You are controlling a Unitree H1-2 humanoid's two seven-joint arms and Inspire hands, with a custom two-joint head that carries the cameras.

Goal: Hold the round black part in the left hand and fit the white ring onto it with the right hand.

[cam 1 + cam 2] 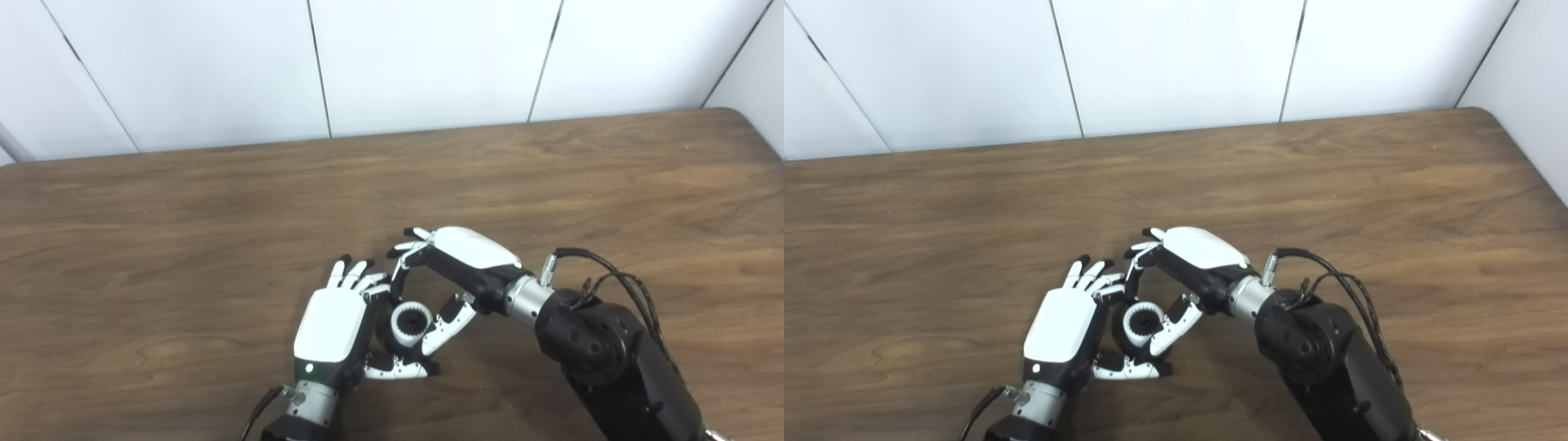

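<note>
The round black part (386, 335) rests in my left hand (334, 324) low on the wooden table (184, 245), held between the fingers (358, 275) and the thumb (398, 369). The white ring (409, 324) sits on top of the black part, with dark teeth showing in its middle. My right hand (465, 257) comes in from the right and closes on the ring, its fingers (401, 269) curled over the far side and its thumb (450, 321) against the near right side. The same shows in the right eye view, with the ring (1142, 323) between both hands.
The right forearm (600, 355) with its black cables (618, 282) covers the table's lower right. A white panelled wall (392, 61) stands behind the table's far edge. The table's rounded right corner (744, 116) is in view.
</note>
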